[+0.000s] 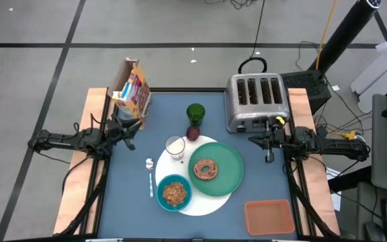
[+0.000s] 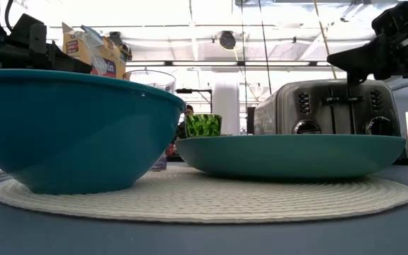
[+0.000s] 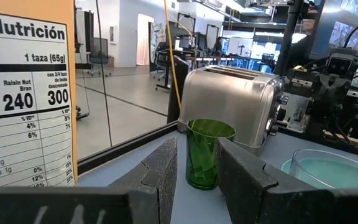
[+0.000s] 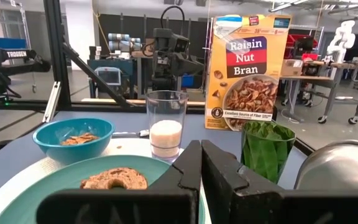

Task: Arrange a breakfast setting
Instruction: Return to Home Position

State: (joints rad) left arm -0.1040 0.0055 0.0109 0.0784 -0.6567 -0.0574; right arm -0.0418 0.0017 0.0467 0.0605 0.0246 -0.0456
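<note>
A large white round disc (image 1: 205, 202) lies on the blue table. On it stand a green dinner plate (image 1: 228, 178) with a brown bagel (image 1: 205, 169), a teal bowl (image 1: 174, 193) holding cereal, and a small clear glass of milk (image 1: 175, 146). A spoon (image 1: 150, 180) lies on the table just left of the disc. A dark-red fruit (image 1: 193, 133) rests at the disc's far edge. My left gripper (image 1: 130, 131) is open and empty beside the cereal box. My right gripper (image 1: 269, 144) is shut and empty in front of the toaster.
A cereal box (image 1: 132, 91) stands at the far left, a silver toaster (image 1: 257, 101) at the far right, and a green glass (image 1: 195, 113) between them. An orange tray (image 1: 269, 216) lies at the near right corner.
</note>
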